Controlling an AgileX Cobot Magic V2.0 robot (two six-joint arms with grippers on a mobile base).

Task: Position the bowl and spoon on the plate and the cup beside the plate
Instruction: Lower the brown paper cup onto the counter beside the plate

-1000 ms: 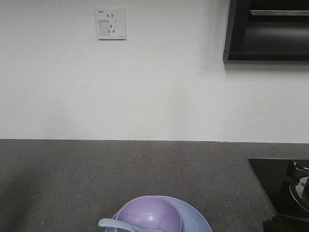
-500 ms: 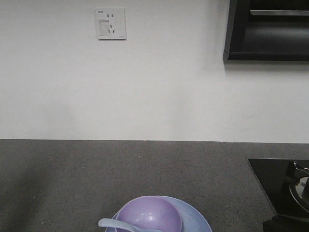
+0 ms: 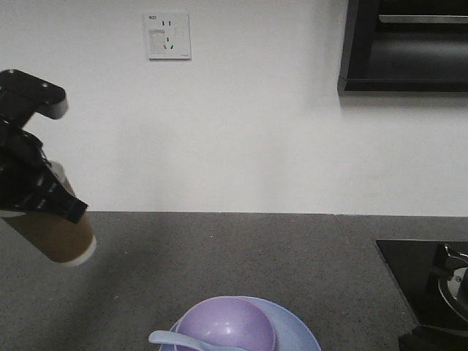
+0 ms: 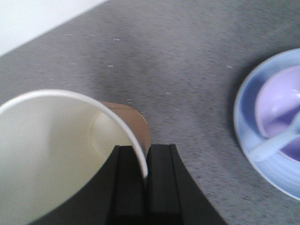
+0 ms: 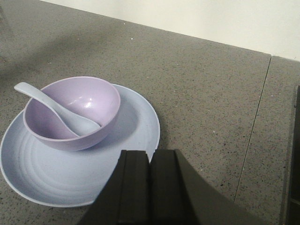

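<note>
Cup [image 3: 57, 241] pinched by rim wall in left gripper [image 4: 144, 161] jaws, carried tilted above tabletop [image 3: 219, 248], left of plate [image 5: 136, 117]. Bowl [image 5: 70, 112], spoon [image 5: 51, 105] already on plate. Right gripper [image 5: 150, 187] jaws pressed together, empty. Risk judged: thin paper rim buckled or slipped; tilted cup toppled at release; plate knocked if set too near.

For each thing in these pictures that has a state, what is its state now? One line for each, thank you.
cup: held off the counter by the left tool, tilted, empty inside.
left tool: shut on the cup's rim.
right tool: shut, holding nothing.
bowl: upright on the plate.
spoon: scoop inside the bowl, handle over its rim.
plate: flat on the counter, under the bowl.
</note>
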